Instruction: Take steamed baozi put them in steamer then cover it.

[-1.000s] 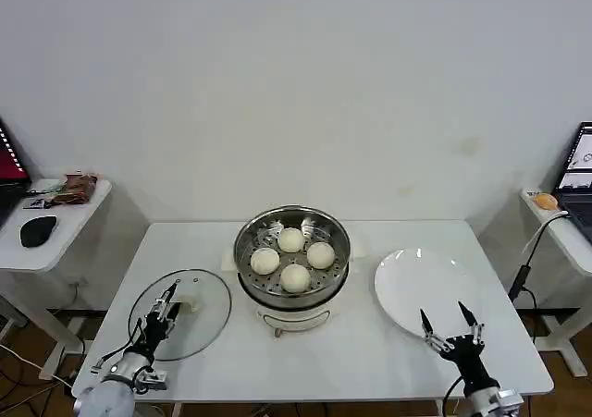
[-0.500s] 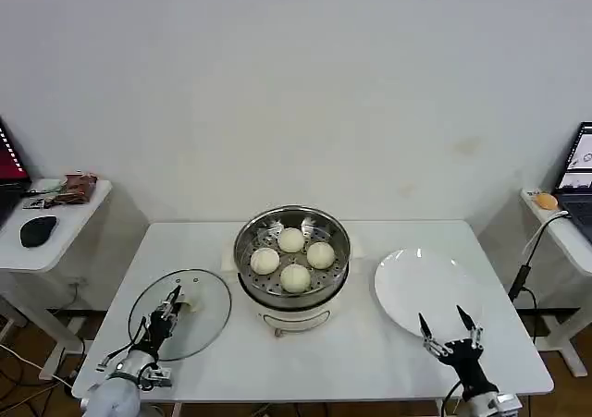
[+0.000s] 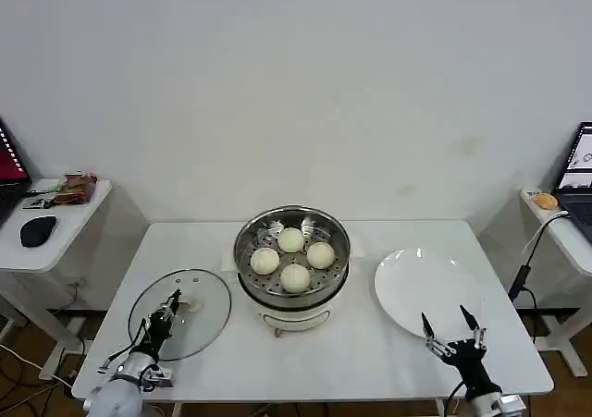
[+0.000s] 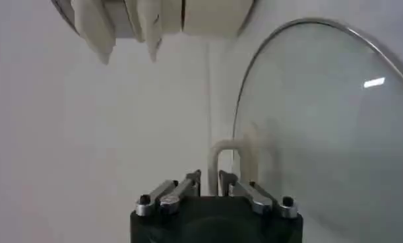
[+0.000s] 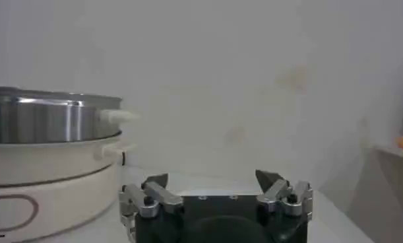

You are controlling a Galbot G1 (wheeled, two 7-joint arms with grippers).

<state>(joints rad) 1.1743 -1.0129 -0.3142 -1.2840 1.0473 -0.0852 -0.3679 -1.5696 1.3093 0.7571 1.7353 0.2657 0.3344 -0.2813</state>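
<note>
Left gripper (image 3: 172, 302) fingers nearly together, over cover (image 3: 196, 295) around its cream handle (image 4: 231, 155), not clamped; cover lies flat near table (image 3: 370, 361) front-left corner. Right gripper (image 3: 453, 324) fingers spread, holding nothing, at front-right edge by white plate (image 3: 421, 283). Four baozi (image 3: 294, 276) in steamer (image 3: 291, 251), table centre, uncovered.

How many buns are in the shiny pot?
4, all on the tray inside the steamer: one baozi at the back, one at the left, one at the right, one at the front. None looks hidden.
</note>
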